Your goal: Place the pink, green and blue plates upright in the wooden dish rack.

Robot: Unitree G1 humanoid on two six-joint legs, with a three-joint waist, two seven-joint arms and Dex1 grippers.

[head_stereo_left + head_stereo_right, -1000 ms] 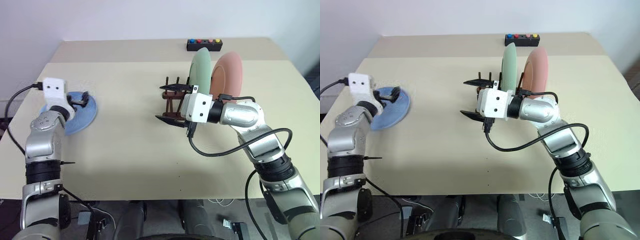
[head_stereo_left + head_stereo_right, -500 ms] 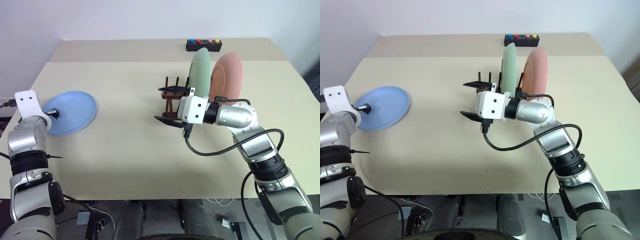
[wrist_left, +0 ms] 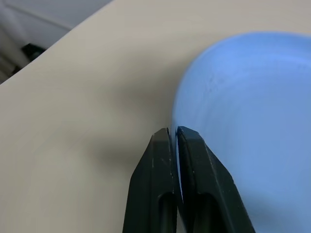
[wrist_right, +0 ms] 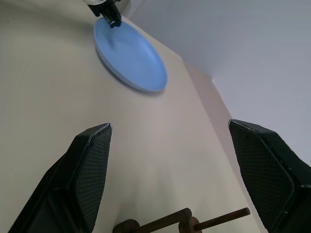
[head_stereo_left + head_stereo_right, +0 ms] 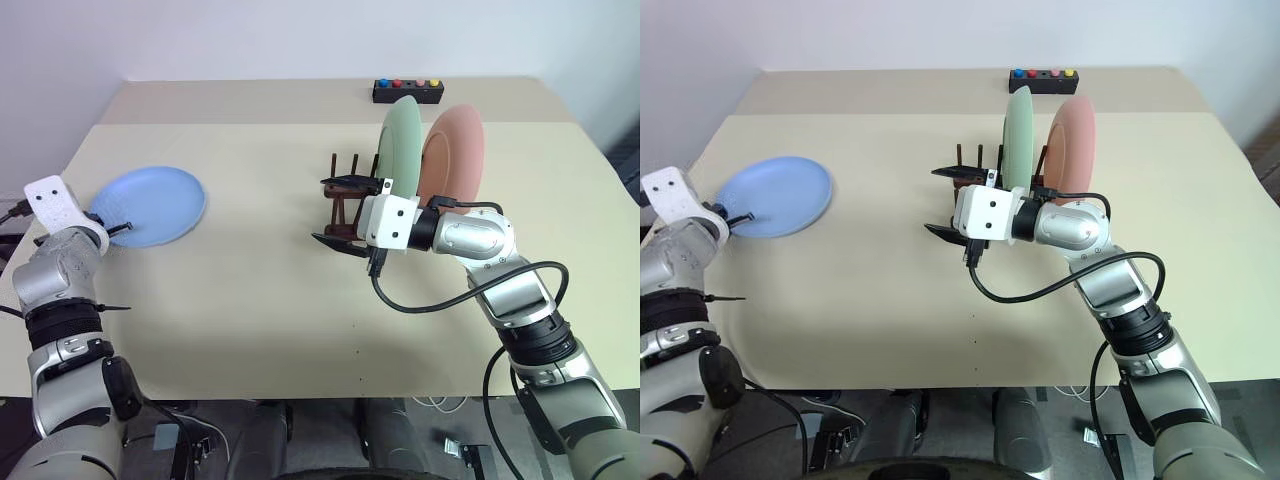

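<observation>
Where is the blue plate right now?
The blue plate lies at the table's left side, its near rim pinched by the left hand, far from the rack.

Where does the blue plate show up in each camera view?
Left eye: blue plate at left, on the table.
Right eye: left too.
Left wrist: at right, rim pinched by the left gripper.
Right wrist: near the top.
Shared landmark: the left gripper at its rim.
</observation>
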